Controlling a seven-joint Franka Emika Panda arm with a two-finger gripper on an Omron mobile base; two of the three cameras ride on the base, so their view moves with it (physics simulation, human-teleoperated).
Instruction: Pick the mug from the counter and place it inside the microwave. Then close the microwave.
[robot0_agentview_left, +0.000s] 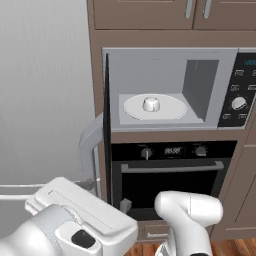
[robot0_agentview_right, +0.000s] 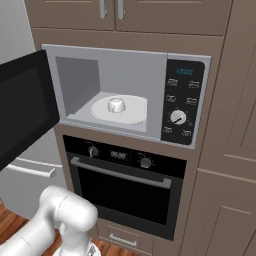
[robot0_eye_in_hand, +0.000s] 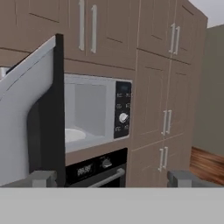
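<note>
Brown cabinet wall (robot0_agentview_right: 235, 150), built-in appliances, wood floor (robot0_eye_in_hand: 209, 162) at lower right of the hand view.

Nearest: white arm (robot0_agentview_right: 65, 220) at the bottom of both base views, lower right and lower left in the left view, lower left in the right view.

Tool (robot0_eye_in_hand: 112, 179): in the hand view the two grey tips sit at the bottom edge, one at far left, one at right of centre, well apart. Jaws spread wide, nothing between them. One tip (robot0_eye_in_hand: 41, 178) lies just under the edge of the door.

Door (robot0_eye_in_hand: 30, 127) of the microwave (robot0_agentview_right: 150, 65): swung open to the left. Edge-on as a thin dark line left of centre in the left view; dark glass panel at the left edge in the right view; outer side with its curved grey handle fills the left of the hand view. Curved silver handle (robot0_agentview_left: 89, 150) shows left of the door edge in the left view.

Below the microwave: black oven (robot0_agentview_right: 125, 195) with knobs, a small display and a silver bar handle.

Farther in: grey cavity, white turntable (robot0_agentview_left: 172, 111) on its floor. Mug (robot0_agentview_left: 151, 104) stands upright near the middle of the turntable, small, squat, white. Same in the right view, centre of the plate.

Control panel (robot0_agentview_right: 182, 102) at the right of the cavity, black, one white dial, lit digits on top.

Upper cabinets above, silver pulls.
</note>
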